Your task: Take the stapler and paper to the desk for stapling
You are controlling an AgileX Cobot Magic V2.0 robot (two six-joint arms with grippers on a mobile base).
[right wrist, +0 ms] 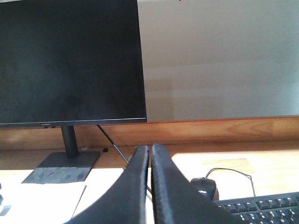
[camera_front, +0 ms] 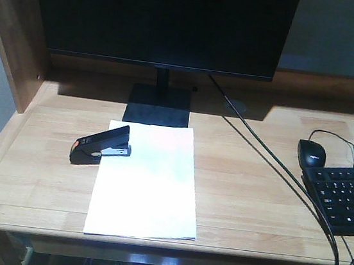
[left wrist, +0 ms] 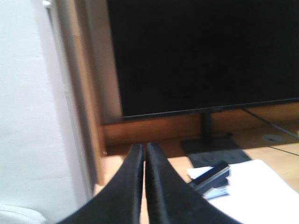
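Left gripper (left wrist: pixel 144 154): jaws closed, holding nothing.
Right gripper (right wrist: pixel 150 154): jaws closed, holding nothing.
Paper (camera_front: pixel 147 184): flat on desk (camera_front: pixel 254 187), near front edge.
Stapler (camera_front: pixel 100 144): over paper's far left corner.
Monitor (camera_front: pixel 162 17): behind paper.

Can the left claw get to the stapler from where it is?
Probably yes. The left claw is shut and empty, and the stapler lies just ahead to its right, on the upper left corner of the paper. Nothing stands between them; it must open first.
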